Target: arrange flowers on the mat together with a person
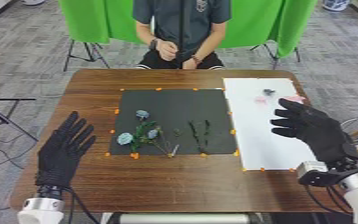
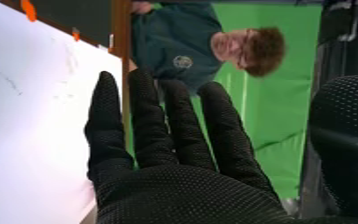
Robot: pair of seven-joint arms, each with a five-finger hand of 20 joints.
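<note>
1. Right hand (image 1: 312,125), fingers straight and parted, holding nothing I can see, is over the white sheet (image 1: 257,132).
2. Blue flowers (image 1: 125,138) lie on the dark mat's (image 1: 180,102) left part, stems too tangled for me to separate; green sprigs (image 1: 206,136) lie nearer its right edge.
3. Pink blooms (image 1: 261,100) are on the sheet's far part.
4. Left hand (image 1: 58,154), fingers extended, is left of the mat, over the counter (image 1: 171,182).
5. Wrist view: my right hand's (image 2: 189,192) thumb is cut off.
</note>
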